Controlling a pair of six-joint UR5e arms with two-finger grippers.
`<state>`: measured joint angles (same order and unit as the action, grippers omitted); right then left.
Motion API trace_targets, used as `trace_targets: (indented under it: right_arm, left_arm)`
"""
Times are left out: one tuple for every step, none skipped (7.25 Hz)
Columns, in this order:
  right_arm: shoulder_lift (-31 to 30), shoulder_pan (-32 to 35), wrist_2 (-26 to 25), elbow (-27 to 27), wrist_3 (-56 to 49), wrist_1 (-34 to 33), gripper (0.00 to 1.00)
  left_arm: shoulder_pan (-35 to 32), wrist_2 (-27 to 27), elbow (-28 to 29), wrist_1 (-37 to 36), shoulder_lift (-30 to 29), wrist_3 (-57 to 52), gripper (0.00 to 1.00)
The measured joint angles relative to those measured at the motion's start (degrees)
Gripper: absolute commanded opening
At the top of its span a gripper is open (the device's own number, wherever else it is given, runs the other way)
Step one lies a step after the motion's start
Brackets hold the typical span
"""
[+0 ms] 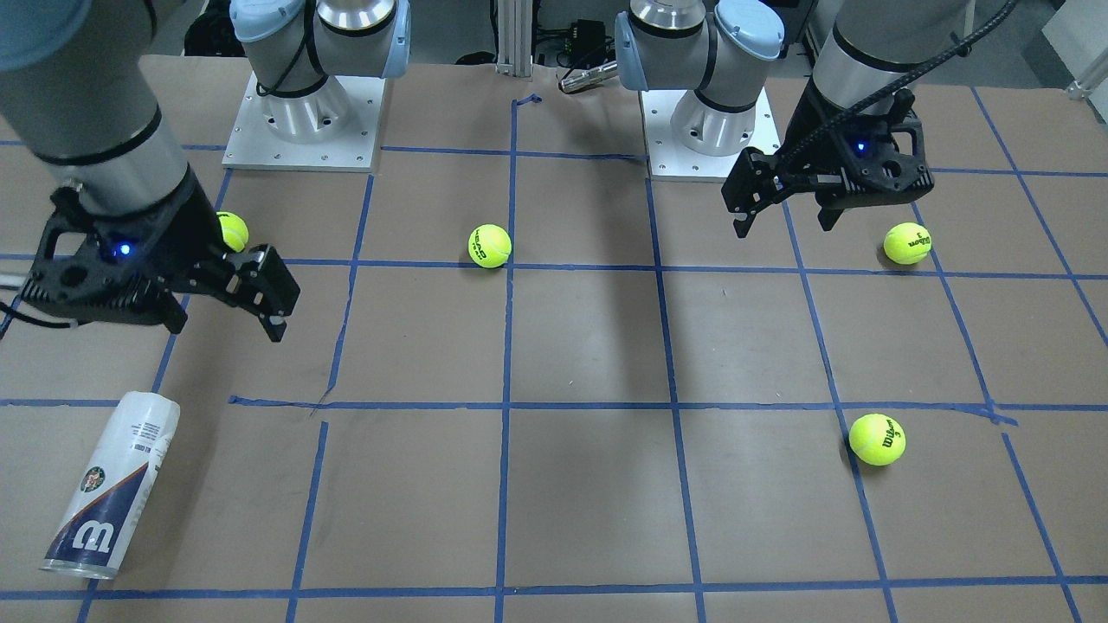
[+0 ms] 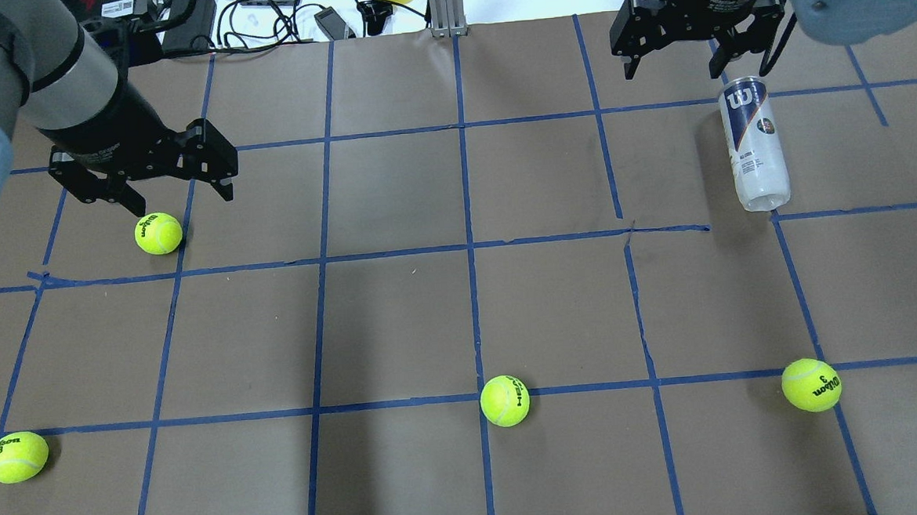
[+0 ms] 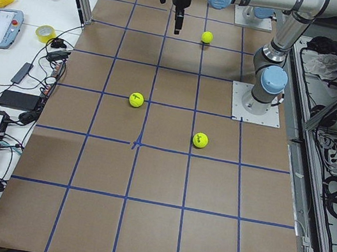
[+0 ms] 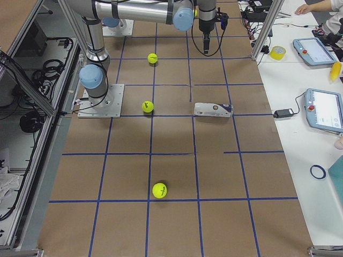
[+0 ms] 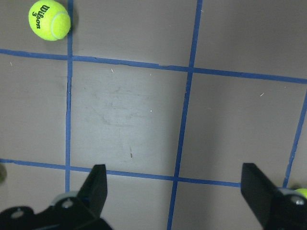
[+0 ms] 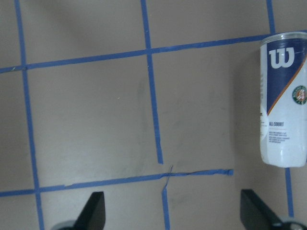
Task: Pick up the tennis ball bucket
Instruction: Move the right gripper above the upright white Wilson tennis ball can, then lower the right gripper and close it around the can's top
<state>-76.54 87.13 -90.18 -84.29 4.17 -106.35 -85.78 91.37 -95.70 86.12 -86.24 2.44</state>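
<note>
Right claw point(image 2: 675, 69): jaws stood spread and empty, hovered above the table point(image 2: 398, 308), apparently poised for an approach. Tennis ball bucket point(image 2: 752, 144): lay on its side just beside that claw, outside its jaws, not yet lifted. Left claw point(image 2: 182, 200): well apart, spread and empty, near a tennis ball point(image 2: 158, 233); probably held clear as unneeded.

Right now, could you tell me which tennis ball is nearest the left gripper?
The tennis ball just below the left gripper in the overhead view; the other three lie far nearer the robot.
</note>
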Motion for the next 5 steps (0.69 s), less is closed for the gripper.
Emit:
trace_targets:
  right_arm:
    - [3.50, -2.39, -1.37, 1.13, -0.83, -3.01, 1.00]
    - [7.79, -5.40, -2.03, 2.97, -1.89, -6.05, 1.00]
    - [12.18, -8.18, -2.14, 5.29, -2.41, -7.86, 1.00]
    - [16.46, -10.38, -1.99, 7.33, -2.63, -9.07, 1.00]
    - [20.11, -11.64, -1.92, 8.26, -2.93, -11.50, 1.00]
  left_arm:
    - [0.00, -0.01, 0.00, 0.01, 0.01, -0.04, 1.00]
    - [0.00, 0.01, -0.01, 0.01, 0.01, -0.06, 1.00]
    - [0.02, 0.03, -0.01, 0.01, 0.01, -0.06, 1.00]
    - [0.05, 0.06, -0.01, 0.01, 0.02, -0.07, 1.00]
    - [0.07, 0.09, -0.01, 0.01, 0.02, -0.07, 1.00]
